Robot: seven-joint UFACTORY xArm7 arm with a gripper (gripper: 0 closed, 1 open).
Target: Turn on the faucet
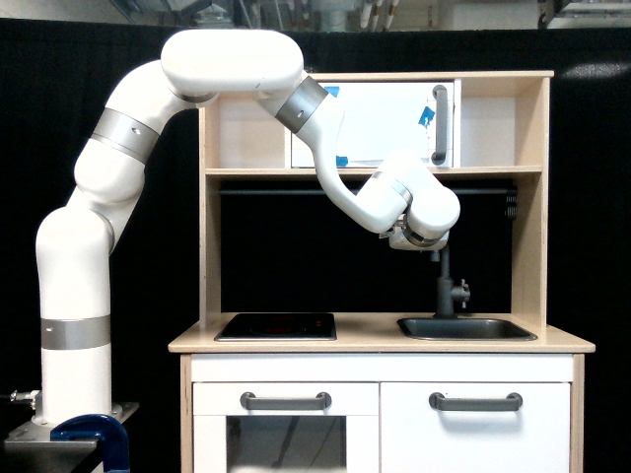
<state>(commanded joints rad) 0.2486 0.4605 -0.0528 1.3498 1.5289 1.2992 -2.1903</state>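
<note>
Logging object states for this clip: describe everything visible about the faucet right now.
The faucet is a slim dark grey tap, metal by the look of it, standing upright at the back of the dark sink on the wooden counter's right side in the exterior view. A small lever knob sticks out low on the stem. The spout's top is hidden behind the arm's wrist, so whether the pincer touches it cannot be told. No water is visible.
</note>
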